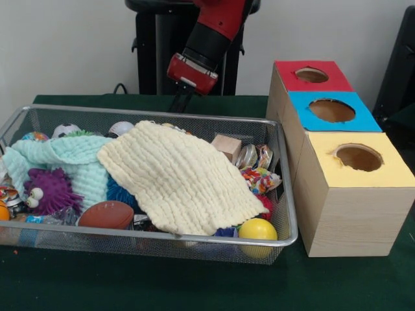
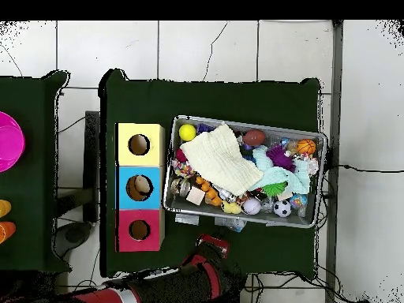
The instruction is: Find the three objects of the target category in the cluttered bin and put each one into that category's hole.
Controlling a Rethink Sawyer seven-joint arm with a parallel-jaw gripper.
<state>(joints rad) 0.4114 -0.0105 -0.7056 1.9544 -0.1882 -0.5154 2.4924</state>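
**Tool raised behind the bin; bin full, blue hole occupied**

Tool (image 1: 183, 98): hangs from the red and black arm (image 1: 211, 39), above the counter (image 1: 194, 285) just behind the bin's back rim. Only dark tips show under the red wrist; cannot tell whether the tips stand wide or narrow. Nothing seen in them.

Wire mesh bin (image 1: 288, 214): sits mid-counter, its short side close beside the boxes. A cream yellow cloth (image 1: 178, 178) lies crumpled over the middle and covers much of the contents. A mint green cloth (image 1: 61, 159) lies beside it, partly under its edge.

Visible bin contents:
- wooden block (image 1: 227, 146) near the back rim, toward the box end
- yellow ball (image 1: 257, 230) in the front corner at the box end
- brown football (image 1: 106, 214) against the front rim
- purple fuzzy toy with eyes (image 1: 48, 191) at the end away from the boxes
- soccer ball (image 1: 65, 129) and white ball (image 1: 120, 128) along the back rim
- shiny wrapped items (image 1: 258, 170) beside the block

Target category not identifiable from what shows.

Wooden boxes, in a row along the counter's edge beside the bin, one round hole each:
- red box (image 1: 305, 81): hole looks dark
- blue box (image 1: 327, 113): overhead view shows a pale object (image 2: 141, 186) inside the hole
- yellow box (image 1: 353, 175): hole looks dark
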